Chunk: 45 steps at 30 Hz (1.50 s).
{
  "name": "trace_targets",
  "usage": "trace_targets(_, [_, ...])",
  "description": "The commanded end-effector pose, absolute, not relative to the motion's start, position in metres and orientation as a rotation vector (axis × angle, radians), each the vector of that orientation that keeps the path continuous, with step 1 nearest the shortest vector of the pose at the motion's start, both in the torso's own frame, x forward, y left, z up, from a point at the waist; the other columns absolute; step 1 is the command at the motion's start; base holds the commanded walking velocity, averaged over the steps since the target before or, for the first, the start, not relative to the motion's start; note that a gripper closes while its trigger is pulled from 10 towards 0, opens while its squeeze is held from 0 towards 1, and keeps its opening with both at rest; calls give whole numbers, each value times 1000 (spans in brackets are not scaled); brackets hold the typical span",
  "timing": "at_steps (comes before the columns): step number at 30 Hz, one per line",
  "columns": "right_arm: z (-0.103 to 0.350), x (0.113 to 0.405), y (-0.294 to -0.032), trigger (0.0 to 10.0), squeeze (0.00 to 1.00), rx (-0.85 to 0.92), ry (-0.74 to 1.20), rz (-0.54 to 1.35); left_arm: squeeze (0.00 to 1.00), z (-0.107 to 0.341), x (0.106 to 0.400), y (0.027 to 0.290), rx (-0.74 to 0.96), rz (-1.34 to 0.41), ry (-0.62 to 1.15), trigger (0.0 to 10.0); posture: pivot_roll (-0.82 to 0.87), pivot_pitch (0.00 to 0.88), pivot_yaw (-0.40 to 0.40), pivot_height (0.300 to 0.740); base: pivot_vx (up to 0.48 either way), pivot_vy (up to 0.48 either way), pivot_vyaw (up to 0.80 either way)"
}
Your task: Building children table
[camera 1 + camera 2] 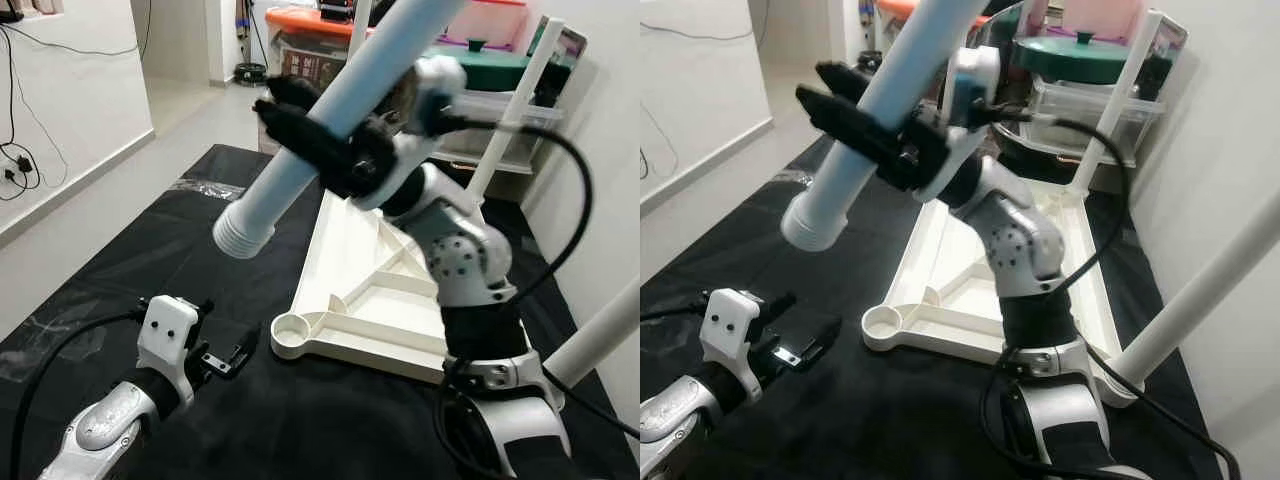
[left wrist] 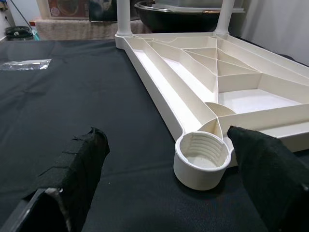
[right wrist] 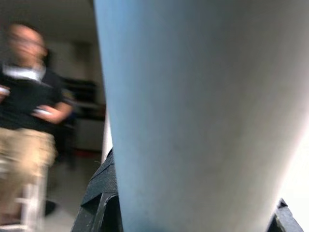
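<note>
An upside-down white children's tabletop [image 1: 380, 290] lies on a black cloth, its ribbed underside up. My right gripper [image 1: 305, 130] is shut on a loose white table leg [image 1: 330, 110], held tilted above the tabletop with its threaded end [image 1: 240, 235] pointing down and to the left. A threaded corner socket [image 2: 201, 153] sits at the tabletop's near left corner. My left gripper [image 1: 225, 355] stands open low over the cloth, just left of that socket. Three legs [image 1: 515, 110] stand screwed in at the far left, far right and near right [image 1: 1200, 290].
Black cloth [image 1: 150, 250] covers the work table around the tabletop. Stacked plastic storage boxes [image 1: 490, 60] and a dark green lid [image 1: 1085, 55] stand behind. A white wall [image 1: 60, 110] with cables is at left. A blurred person [image 3: 26, 96] stands in the right wrist view.
</note>
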State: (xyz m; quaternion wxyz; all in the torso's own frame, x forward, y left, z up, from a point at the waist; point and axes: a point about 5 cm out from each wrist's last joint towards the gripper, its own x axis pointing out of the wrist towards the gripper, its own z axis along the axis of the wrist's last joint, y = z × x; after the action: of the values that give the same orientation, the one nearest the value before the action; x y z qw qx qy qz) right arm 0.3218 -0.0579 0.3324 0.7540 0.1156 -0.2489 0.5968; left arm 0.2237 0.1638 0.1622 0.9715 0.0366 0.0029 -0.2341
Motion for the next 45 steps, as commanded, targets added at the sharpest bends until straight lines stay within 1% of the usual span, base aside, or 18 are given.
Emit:
trace_targets(1, [318, 331, -58, 0, 0, 169, -501, 1189, 0, 158, 224, 165, 74, -461, 19, 10000, 112, 0, -90, 740, 0, 0, 0])
trace_targets(2, [318, 331, -58, 0, 0, 169, -501, 1189, 0, 158, 224, 165, 74, -461, 19, 10000, 112, 0, -90, 740, 0, 0, 0])
trace_targets(3, [308, 336, -56, 0, 0, 112, -474, 1128, 0, 156, 224, 165, 83, -451, 29, 10000, 114, 0, -91, 740, 0, 0, 0])
trace_targets(4, [308, 336, -56, 0, 0, 112, -474, 1128, 0, 156, 224, 165, 83, -451, 29, 10000, 114, 0, -91, 740, 0, 0, 0])
trace_targets(5, [299, 339, -54, 0, 0, 70, -449, 1087, 0, 155, 224, 167, 90, -437, 36, 10000, 115, 0, -92, 740, 0, 0, 0])
trace_targets(7, [299, 339, -54, 0, 0, 70, -449, 1087, 0, 155, 224, 167, 90, -437, 36, 10000, 115, 0, -92, 740, 0, 0, 0])
trace_targets(9, [281, 342, -50, 0, 0, 18, -403, 1033, 0, 153, 224, 171, 92, -398, 44, 10000, 121, 0, -95, 740, 0, 0, 0])
trace_targets(16, [257, 342, -46, 0, 0, -56, -359, 1004, 0, 151, 225, 174, 98, -364, 50, 10000, 121, 0, -95, 740, 0, 0, 0])
trace_targets(21, [240, 339, -47, 0, 0, -110, -334, 1035, 0, 148, 221, 175, 89, -383, 73, 10000, 121, 0, -95, 740, 0, 0, 0])
trace_targets(23, [235, 336, -49, 0, 0, -123, -323, 1060, 0, 143, 216, 179, 99, -381, 104, 10000, 119, 0, -91, 740, 0, 0, 0])
trace_targets(25, [225, 331, -50, 0, 0, -135, -304, 1105, 0, 128, 207, 192, 120, -337, 189, 10000, 123, 0, -96, 740, 0, 0, 0])
trace_targets(27, [221, 330, -50, 0, 0, -138, -298, 1119, 0, 121, 204, 198, 127, -313, 226, 10000, 123, 0, -96, 740, 0, 0, 0])
trace_targets(32, [214, 326, -47, 0, 0, -149, -285, 1146, 0, 114, 200, 197, 132, -311, 262, 10000, 131, 0, -98, 740, 0, 0, 0])
trace_targets(36, [207, 324, -41, 0, 0, -156, -259, 1188, 0, 114, 202, 188, 120, -341, 255, 10000, 131, 0, -100, 740, 0, 0, 0])
trace_targets(45, [198, 323, -38, 0, 0, -204, -232, 1226, 0, 116, 203, 188, 120, -342, 245, 10000, 138, 0, -105, 740, 0, 0, 0])
